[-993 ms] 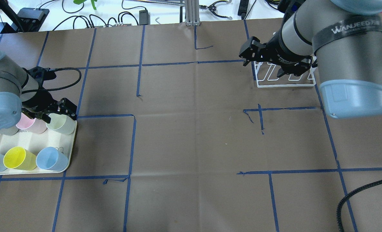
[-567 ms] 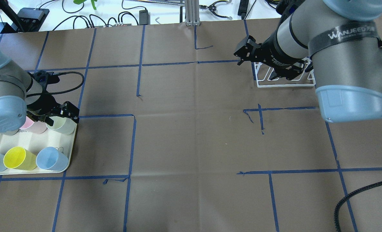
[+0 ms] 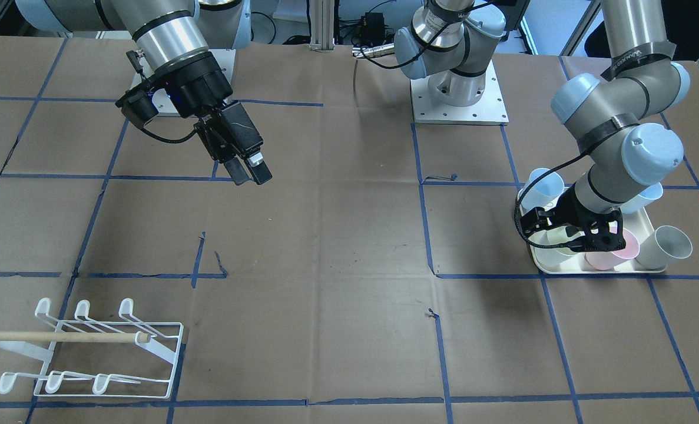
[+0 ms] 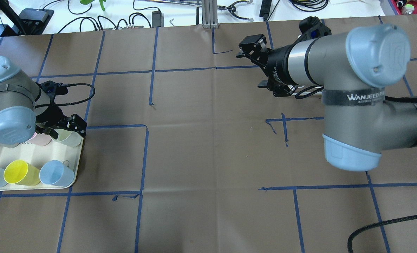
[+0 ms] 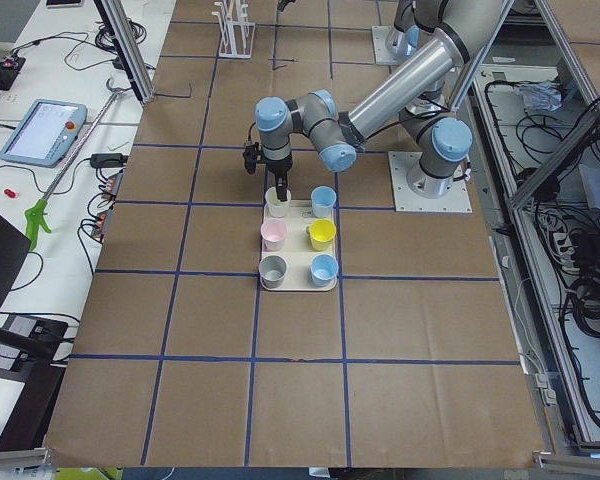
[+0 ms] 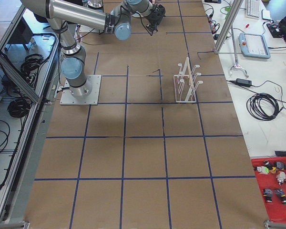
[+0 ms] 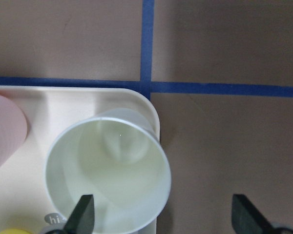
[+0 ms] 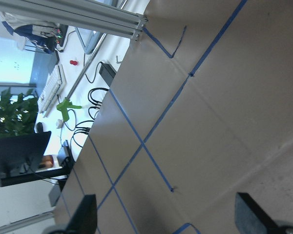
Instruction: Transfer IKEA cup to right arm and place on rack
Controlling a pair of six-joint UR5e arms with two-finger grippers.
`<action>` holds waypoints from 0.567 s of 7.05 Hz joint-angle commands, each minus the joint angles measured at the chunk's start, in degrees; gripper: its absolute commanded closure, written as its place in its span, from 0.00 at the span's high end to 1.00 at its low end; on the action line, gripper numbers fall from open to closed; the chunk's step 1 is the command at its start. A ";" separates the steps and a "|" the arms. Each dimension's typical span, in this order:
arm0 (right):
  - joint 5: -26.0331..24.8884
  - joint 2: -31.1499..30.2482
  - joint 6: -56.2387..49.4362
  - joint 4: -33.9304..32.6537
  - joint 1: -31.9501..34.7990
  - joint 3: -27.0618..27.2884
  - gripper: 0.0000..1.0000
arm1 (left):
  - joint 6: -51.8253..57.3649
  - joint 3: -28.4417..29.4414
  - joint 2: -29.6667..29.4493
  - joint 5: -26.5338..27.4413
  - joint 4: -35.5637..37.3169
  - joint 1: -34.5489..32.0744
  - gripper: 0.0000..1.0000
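The left claw (image 4: pixel 67 129) stands wide open with nothing in its grip, low over the pale green cup (image 4: pixel 70 137). In the wrist view one fingertip (image 7: pixel 83 214) shows over the cup's mouth and the other over bare brown paper past the tray's edge (whether either one touches the cup cannot be told). The cup stands upright, mouth up, in the corner of the cream tray (image 4: pixel 36 154) that lies nearest a crossing of blue tape (image 7: pixel 147 46).

A pink cup (image 4: pixel 41 140) stands just beside it in the same row. A yellow cup (image 4: pixel 18 173) and a light blue cup (image 4: pixel 55 173) stand in the row nearer the robot. The side view from the robot's left shows six cups on the tray in all.

The right claw (image 3: pixel 249 172) is also open and empty, its two fingers spread and pointing down at an angle. It hangs in the air above the desk (image 4: pixel 208 147), well apart from the tray. The right arm (image 4: pixel 349 70) reaches out level across its side of the desk.

The rack (image 3: pixel 108 353) is white wire with hooked prongs in two rows and a light wooden dowel. It stands on the desk near the far edge from the robot, on the right arm's side, with no cup on it. The right claw is well apart from it.
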 commanded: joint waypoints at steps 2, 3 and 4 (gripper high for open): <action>1.14 -0.29 7.50 -9.57 0.00 1.11 1.00 | 0.30 0.08 -0.28 -0.11 0.16 -0.04 0.41; 1.14 -0.38 7.50 -9.94 0.00 1.11 1.00 | 0.30 0.17 -0.28 -0.11 0.25 -0.04 0.19; 1.14 -0.30 7.41 -10.21 0.00 1.11 1.00 | 0.30 0.26 -0.28 -0.29 0.25 -0.04 0.04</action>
